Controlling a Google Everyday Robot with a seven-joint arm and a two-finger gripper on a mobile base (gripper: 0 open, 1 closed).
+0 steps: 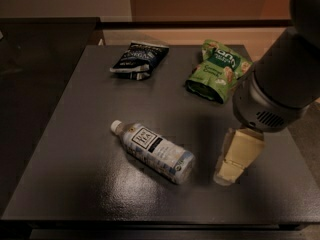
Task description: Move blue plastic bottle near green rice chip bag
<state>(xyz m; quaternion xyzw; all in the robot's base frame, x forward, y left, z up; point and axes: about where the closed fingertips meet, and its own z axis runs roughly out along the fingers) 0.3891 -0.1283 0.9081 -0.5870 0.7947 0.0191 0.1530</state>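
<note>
The blue plastic bottle (153, 151) lies on its side near the middle front of the dark table (75, 134), white cap pointing to the back left. The green rice chip bag (216, 70) lies at the back right of the table. My gripper (235, 159) hangs from the grey arm on the right, over the table to the right of the bottle's base and in front of the green bag. It touches neither thing.
A dark navy-black snack bag (139, 59) lies at the back, left of the green bag. The table's front edge runs just below the bottle. The arm's grey housing (272, 91) covers the table's right side.
</note>
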